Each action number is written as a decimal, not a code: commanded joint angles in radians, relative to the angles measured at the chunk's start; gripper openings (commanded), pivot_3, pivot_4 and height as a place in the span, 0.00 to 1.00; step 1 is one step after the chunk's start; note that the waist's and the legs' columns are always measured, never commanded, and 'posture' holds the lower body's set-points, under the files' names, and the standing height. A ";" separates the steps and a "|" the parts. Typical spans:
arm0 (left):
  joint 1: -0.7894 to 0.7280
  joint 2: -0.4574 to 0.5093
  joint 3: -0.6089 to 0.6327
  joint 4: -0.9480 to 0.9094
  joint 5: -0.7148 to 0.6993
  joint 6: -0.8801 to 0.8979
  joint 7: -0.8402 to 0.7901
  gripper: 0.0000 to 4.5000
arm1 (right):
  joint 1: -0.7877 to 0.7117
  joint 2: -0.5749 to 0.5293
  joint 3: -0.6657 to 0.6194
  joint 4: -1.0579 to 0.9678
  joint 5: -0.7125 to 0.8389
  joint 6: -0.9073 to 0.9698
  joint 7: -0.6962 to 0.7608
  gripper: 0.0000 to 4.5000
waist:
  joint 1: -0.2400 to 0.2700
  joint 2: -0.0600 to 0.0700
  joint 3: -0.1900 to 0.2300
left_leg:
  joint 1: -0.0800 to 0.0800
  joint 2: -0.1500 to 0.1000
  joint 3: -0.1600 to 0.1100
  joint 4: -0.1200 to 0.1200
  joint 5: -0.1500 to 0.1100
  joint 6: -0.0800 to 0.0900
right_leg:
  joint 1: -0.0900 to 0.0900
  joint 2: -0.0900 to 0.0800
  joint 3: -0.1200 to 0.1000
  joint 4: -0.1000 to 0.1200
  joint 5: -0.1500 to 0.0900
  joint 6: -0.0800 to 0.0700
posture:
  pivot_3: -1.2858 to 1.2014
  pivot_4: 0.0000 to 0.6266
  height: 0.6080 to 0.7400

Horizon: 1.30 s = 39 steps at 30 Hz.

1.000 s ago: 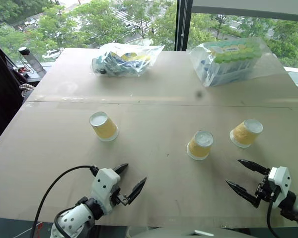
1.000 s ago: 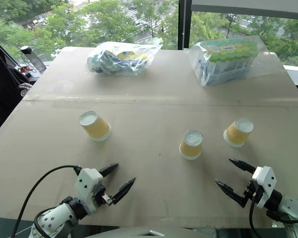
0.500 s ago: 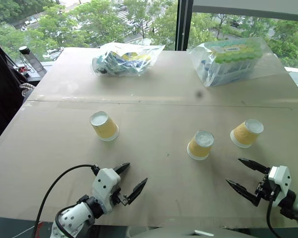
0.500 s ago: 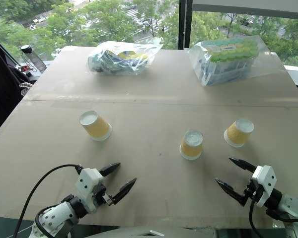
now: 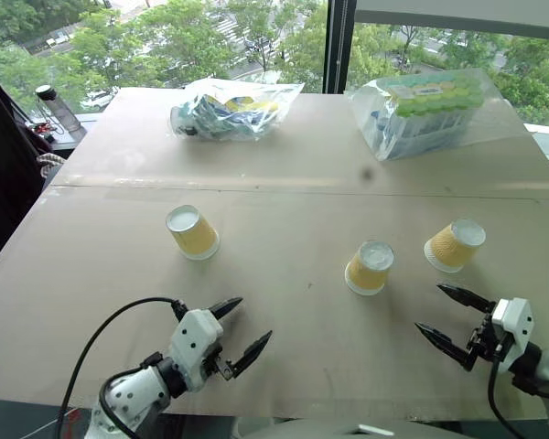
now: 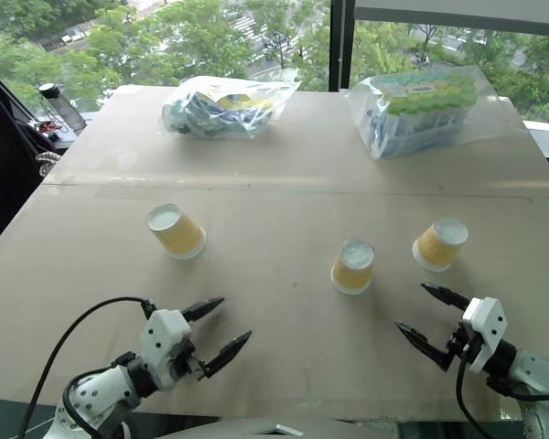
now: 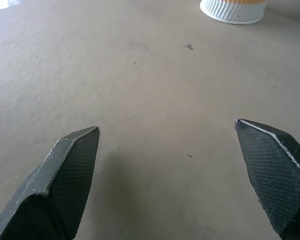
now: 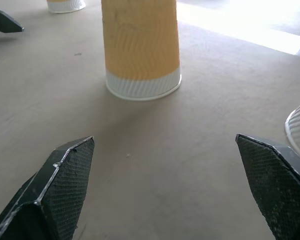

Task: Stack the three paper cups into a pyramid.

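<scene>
Hovering over the near table edge, the left gripper (image 5: 234, 325) and right gripper (image 5: 448, 315) both hold their fingers wide apart, empty. Since a second ago the right gripper has edged slightly toward the middle cup (image 5: 369, 266); the cups have not moved. All three stand upside down, apart: left cup (image 5: 192, 231), middle cup, right cup (image 5: 454, 244). Beyond them on the tan table (image 5: 284, 174) lie two clear plastic bags (image 5: 231, 107), before windows showing trees.
</scene>
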 commanded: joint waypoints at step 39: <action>-0.264 0.184 0.135 -0.070 -0.354 0.132 -0.399 1.00 | -0.360 0.114 0.266 -0.175 -0.050 0.291 -0.187 0.47 | -0.002 0.001 0.001 | -0.001 0.000 -0.001 0.000 0.000 0.000 | -0.001 0.004 0.000 0.000 0.002 0.002 | 0.52 0.24 1.00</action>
